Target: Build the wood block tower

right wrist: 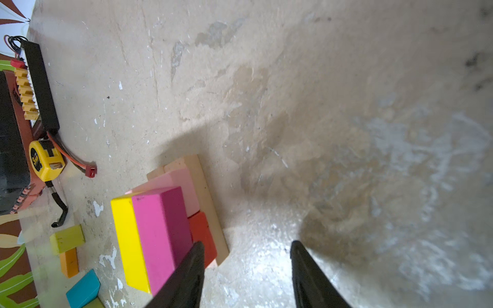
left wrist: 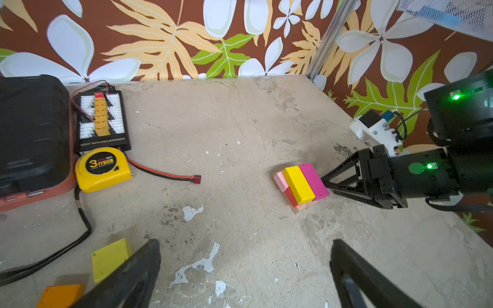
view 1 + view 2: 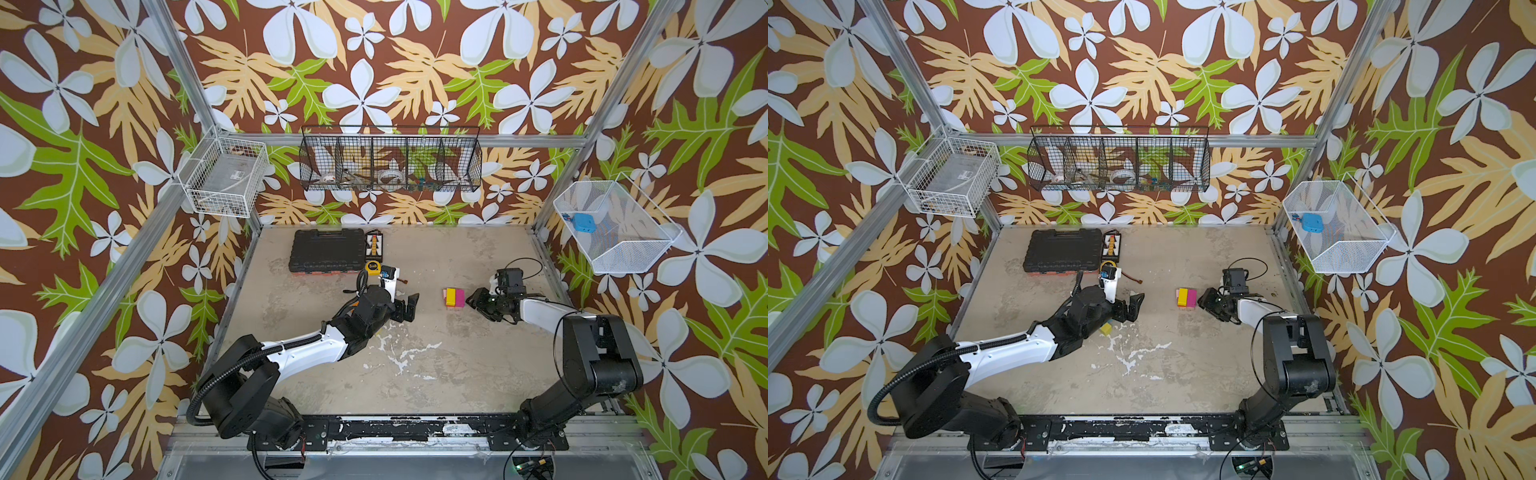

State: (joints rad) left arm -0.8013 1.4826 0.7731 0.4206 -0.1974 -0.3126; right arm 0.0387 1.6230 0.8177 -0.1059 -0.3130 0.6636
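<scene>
Mid-build, tower (image 3: 453, 298) three layers up; right end effector (image 1: 246, 266) beside the magenta brick (image 2: 313, 181), left end effector (image 2: 245, 269) near the yellow cube (image 2: 110, 258), both spread, empty. Next, likely: square up the tower with the left end effector.

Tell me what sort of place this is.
Likely a robot test cell: an aluminium frame lined with floral wallpaper boxes in a worn tabletop, a left arm and right arm are mounted at its front, and a black wire basket hangs behind.

From up top I see my right gripper (image 3: 473, 299) just beside the tower (image 3: 454, 297) (yellow and magenta on top). Left gripper (image 3: 409, 307) hangs apart, over the desk (image 3: 415, 374).
</scene>
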